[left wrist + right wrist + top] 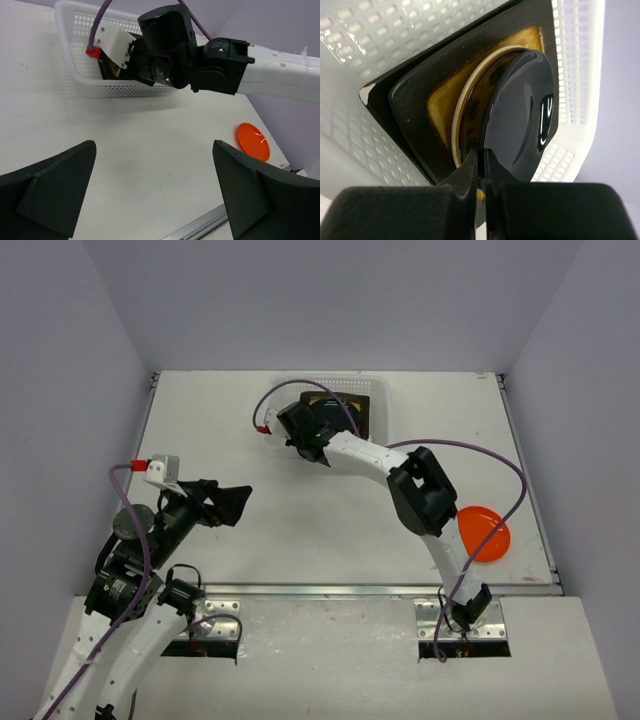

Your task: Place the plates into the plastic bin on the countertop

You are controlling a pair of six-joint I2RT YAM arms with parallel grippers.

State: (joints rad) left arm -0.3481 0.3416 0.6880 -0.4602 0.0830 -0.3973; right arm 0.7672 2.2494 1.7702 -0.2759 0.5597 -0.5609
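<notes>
The plastic bin point(377, 391) stands at the back middle of the countertop point(300, 530). My right gripper point(481, 157) reaches into it and is shut on the rim of a black round plate point(520, 115), held on edge. Behind it a cream-rimmed round plate point(462, 117) leans on an amber-centred square plate point(415, 100) against the bin wall point(380, 30). An orange round plate point(483, 532) lies flat at the right, and also shows in the left wrist view point(253, 141). My left gripper point(155, 190) is open and empty above the left of the countertop point(235, 502).
The right arm point(420, 490) stretches diagonally from the near right edge to the bin. The metal front edge point(330, 590) runs along the near side. Walls close in the left, back and right.
</notes>
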